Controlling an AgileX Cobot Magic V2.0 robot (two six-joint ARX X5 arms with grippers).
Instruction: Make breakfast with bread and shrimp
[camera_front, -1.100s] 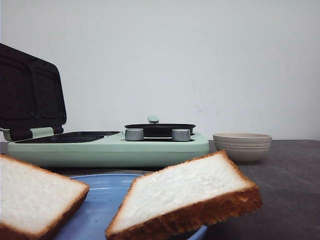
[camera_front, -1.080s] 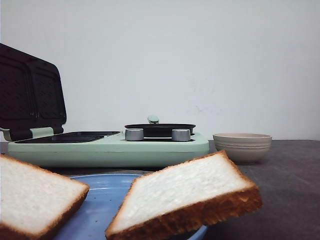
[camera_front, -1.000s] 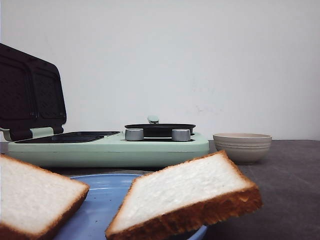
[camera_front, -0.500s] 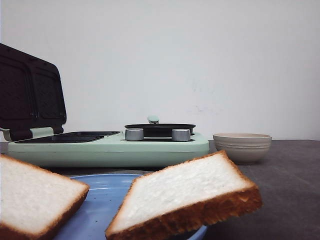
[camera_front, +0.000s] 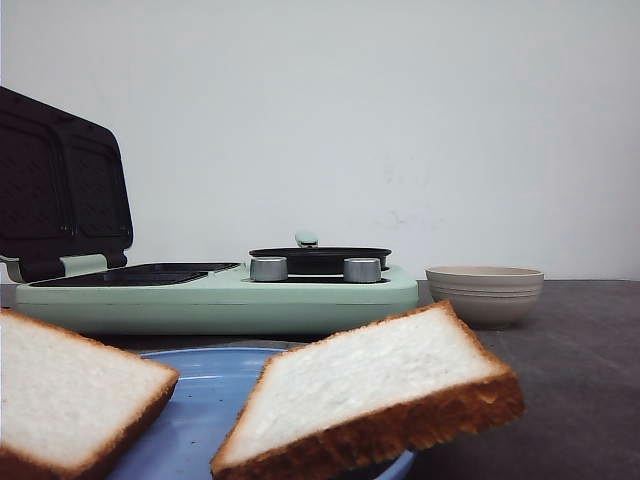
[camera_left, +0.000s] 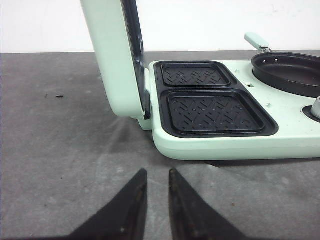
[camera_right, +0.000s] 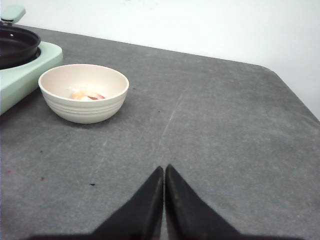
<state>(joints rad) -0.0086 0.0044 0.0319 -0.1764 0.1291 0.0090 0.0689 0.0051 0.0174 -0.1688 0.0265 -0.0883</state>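
Jaws first: the left gripper (camera_left: 156, 176) shows a narrow gap, the right gripper (camera_right: 164, 171) is pressed closed, and both are empty, hovering over the grey table (camera_right: 225, 130). Largest is the mint sandwich maker (camera_front: 215, 295), lid up at ten o'clock in the front view, its plates bare, a skillet (camera_front: 320, 258) beside them. Two bread slices (camera_front: 370, 395) lie on the blue plate (camera_front: 205, 410) at six o'clock. Shrimp (camera_right: 86, 95) sit in the beige bowl (camera_right: 84, 92). Nothing seems begun; loading bread and shrimp remains.
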